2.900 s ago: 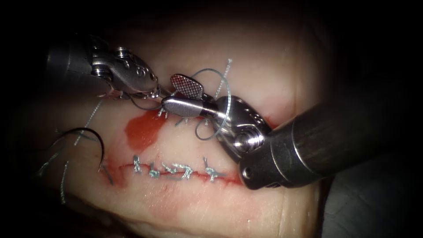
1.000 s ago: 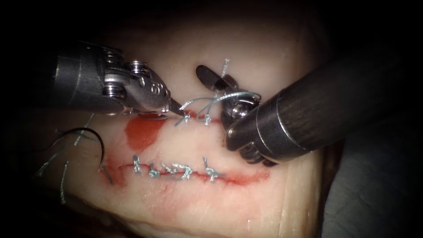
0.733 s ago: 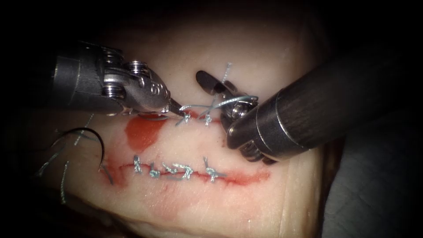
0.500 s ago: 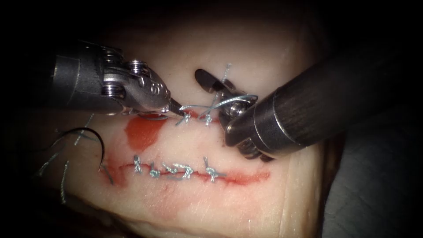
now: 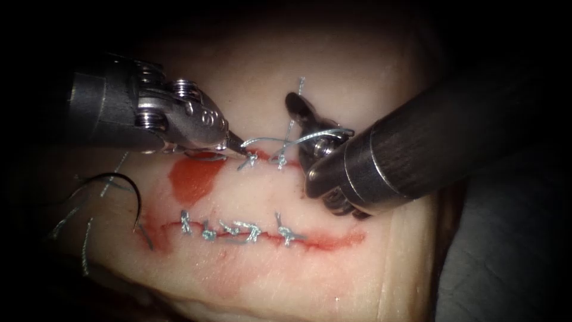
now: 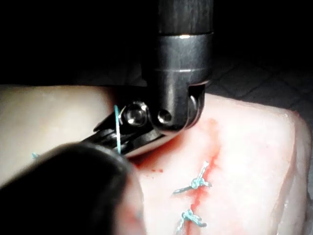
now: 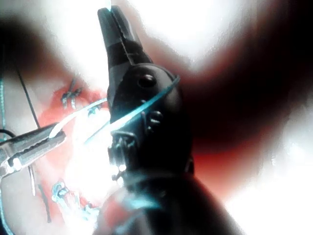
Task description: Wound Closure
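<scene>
The left tool [image 5: 238, 148] comes in from the left of the endoscope view, its jaws pressed together on the thread [image 5: 262, 141] right at the upper cut [image 5: 262, 156], just beside the middle one of three knots there. From that pinch the thread runs right in a shallow arc to the right tool [image 5: 296, 102] and lies looped over its wrist. The right tool's jaws point up and away from the cut and are closed on the short end of the thread [image 5: 300, 85], whose frayed tip sticks out above them; in the right wrist view the same closed jaws [image 7: 111, 19] show the pale strand draped across the tool's body.

The needle [image 5: 128, 191] lies well apart from both tools, on the left of the tissue [image 5: 333, 65], held by neither. Its dark curve arches over the surface and its lower end meets the left end of the lower cut [image 5: 322, 240]; whether the tip is in the tissue I cannot tell.

Counted: two tools, one needle, two cuts. The upper cut carries three knots, the lower about five. One patch of red fluid [image 5: 193, 179] sits between the cuts, below the left tool. A few loose cut ends of thread [image 5: 86, 244] lie near the needle at the left edge
</scene>
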Robot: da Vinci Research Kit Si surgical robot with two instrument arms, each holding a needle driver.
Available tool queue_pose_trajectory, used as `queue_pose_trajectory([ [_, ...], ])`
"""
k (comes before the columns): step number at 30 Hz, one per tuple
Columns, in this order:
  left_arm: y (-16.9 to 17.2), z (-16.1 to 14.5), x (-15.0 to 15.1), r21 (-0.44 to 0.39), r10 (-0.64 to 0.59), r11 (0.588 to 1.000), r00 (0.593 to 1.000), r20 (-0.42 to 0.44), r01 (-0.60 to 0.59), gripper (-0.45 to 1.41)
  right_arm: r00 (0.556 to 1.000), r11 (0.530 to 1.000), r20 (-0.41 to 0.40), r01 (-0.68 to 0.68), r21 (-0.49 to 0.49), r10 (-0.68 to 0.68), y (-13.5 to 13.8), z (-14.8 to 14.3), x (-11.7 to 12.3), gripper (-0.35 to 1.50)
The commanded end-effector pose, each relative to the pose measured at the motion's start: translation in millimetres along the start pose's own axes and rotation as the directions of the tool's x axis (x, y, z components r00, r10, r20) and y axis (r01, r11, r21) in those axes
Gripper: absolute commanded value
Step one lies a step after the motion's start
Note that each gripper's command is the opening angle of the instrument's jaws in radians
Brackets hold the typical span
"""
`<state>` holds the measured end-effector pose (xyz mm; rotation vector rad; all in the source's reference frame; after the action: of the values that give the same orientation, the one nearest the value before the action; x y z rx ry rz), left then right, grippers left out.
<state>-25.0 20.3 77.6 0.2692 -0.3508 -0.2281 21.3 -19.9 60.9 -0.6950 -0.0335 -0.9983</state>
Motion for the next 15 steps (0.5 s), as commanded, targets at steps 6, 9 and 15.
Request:
queue_pose_trajectory([
  [6, 3.6, 2.0, 0.5, -0.083, -0.036, 0.996, 0.999, -0.03, 0.033, -0.45, 0.997, 0.995, 0.011, 0.08, -0.06, -0.079, 1.0, -1.1, 0.5, -0.35],
  [9, 6.0, 3.0, 0.8, -0.121, -0.096, 0.988, 0.995, -0.04, 0.091, -0.45, 0.995, 0.99, -0.007, 0.098, -0.106, -0.099, 0.8, -2.0, 0.8, -0.35],
  [15, 11.2, 4.9, 0.6, -0.225, -0.189, 0.96, 0.98, -0.066, 0.17, -0.45, 0.985, 0.962, -0.045, 0.153, -0.225, -0.167, 1.0, -4.3, 1.6, -0.35],
])
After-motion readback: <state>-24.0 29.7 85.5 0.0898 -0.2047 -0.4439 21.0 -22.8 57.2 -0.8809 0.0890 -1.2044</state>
